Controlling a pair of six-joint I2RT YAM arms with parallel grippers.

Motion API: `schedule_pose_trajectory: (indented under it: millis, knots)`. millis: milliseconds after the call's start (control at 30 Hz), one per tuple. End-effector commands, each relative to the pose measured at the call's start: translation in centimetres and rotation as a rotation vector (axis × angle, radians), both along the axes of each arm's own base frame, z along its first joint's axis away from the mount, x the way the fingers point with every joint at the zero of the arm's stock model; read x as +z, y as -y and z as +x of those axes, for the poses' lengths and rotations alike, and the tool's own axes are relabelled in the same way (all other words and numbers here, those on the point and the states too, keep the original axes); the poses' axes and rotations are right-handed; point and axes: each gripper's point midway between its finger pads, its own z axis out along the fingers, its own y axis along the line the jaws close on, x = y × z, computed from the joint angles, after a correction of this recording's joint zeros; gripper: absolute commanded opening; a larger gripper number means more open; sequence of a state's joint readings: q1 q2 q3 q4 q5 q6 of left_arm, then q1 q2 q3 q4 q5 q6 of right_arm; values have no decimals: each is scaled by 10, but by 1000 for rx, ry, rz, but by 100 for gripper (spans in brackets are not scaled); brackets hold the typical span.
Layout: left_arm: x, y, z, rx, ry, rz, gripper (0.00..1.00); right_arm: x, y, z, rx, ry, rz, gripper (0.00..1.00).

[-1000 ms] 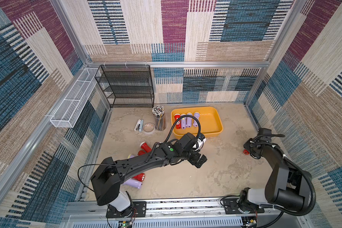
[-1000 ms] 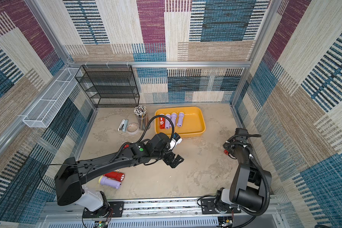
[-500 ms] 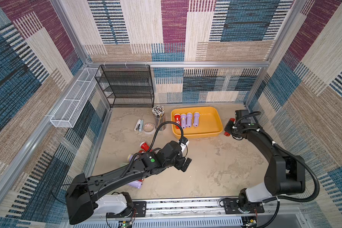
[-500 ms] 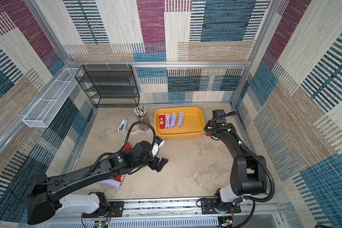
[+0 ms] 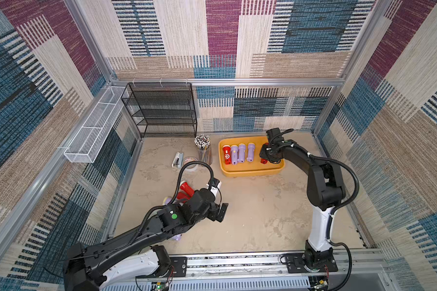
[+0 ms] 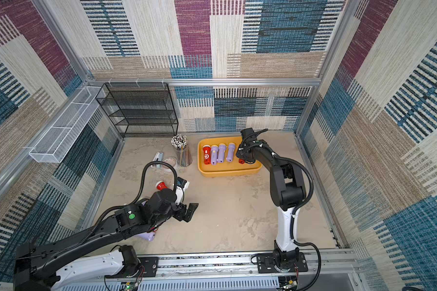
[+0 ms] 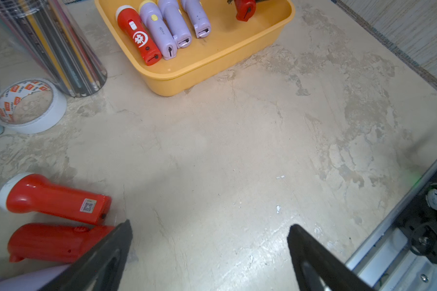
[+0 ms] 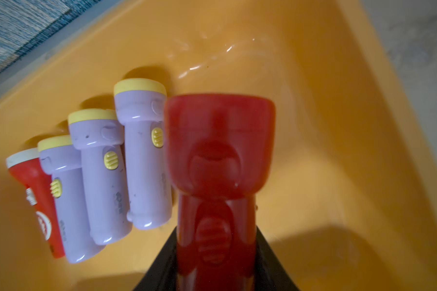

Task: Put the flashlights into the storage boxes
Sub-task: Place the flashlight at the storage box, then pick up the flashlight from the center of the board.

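Flashlight (image 5: 177, 237), lavender, mostly hidden beneath left arm (image 5: 162, 223)

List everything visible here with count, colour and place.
shallow yellow-orange plastic tray: one, orange, back of table.
white-headed red plastic flashlight: one, red, in tray.
yellow-headed lavender plastic flashlights: three, lavender, in tray.
all-red plastic flashlight: one, red, over tray.
loose red flashlights: at least three, red, on table.
loose lavender flashlights: at least two, lavender, partly under left arm.
clear cup of pencils: one, mixed, beside tray.
white tape roll: one, white, by cup.
black mesh shelf rack: one, black, back wall.
white wire basket: one, white, side wall.
left pincer: one, black, open over table.
right pincer: one, black, shut on all-red flashlight.
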State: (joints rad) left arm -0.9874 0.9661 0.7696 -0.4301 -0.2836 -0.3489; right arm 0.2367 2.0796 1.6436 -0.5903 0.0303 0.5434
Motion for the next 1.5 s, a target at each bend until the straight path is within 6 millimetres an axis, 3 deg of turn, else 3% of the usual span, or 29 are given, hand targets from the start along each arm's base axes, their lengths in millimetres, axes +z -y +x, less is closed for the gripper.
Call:
schedule_pose_trajectory:
  millis: [0,133,433,633,800,833,867,900,1000,1200,1467]
  knots:
    - [1,-12,2,49,13,-1,99,-16,-5,9,19,-32,-17,40]
    - [0,-17,1,58,13,10,99,-28,-12,22,33,-50,-26,40]
    - [0,-24,3,80,14,18,99,-28,-15,45,42,-39,-45,44]
    - [-1,-25,5,80,1,18,99,-8,-12,45,47,17,-69,67]
    - [-5,-25,3,85,-30,27,99,29,-11,33,65,83,-64,69]
    - [-8,-27,2,91,-41,29,99,41,-13,28,81,106,-51,71]
    - [-10,-30,1,100,-48,30,99,52,-17,22,105,129,-34,95]
    - [-12,-31,0,108,-56,31,99,63,-22,16,128,151,-19,100]
    - [-16,-40,-2,148,-68,30,99,90,-41,-13,215,213,6,100]
    - [-26,-45,1,193,-129,39,99,84,-87,-87,432,204,103,100]
    - [-51,-61,-1,312,-222,-20,97,75,-95,-158,516,219,116,100]
